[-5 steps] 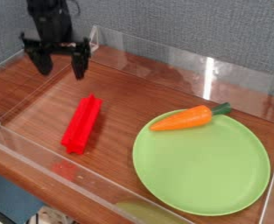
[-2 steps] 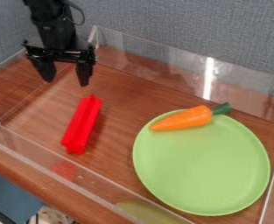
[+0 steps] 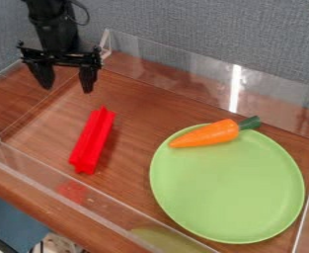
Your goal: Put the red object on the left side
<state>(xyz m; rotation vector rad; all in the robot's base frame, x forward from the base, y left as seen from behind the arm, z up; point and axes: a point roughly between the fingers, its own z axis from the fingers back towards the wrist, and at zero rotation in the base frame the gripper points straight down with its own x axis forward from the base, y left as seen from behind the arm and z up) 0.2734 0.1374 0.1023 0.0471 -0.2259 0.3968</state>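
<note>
Gripper [image 3: 64,79] hangs at the far left with jaws spread wide, holding nothing. Just below it the red object [image 3: 92,139] lies flat on the wooden table [image 3: 170,99]. Further right, a carrot [image 3: 212,132] rests on the green plate [image 3: 232,188].

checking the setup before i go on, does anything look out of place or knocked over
Nothing stands out. The red block lies flat on the table, the carrot rests on the green plate, and the open gripper hangs clear above.
</note>
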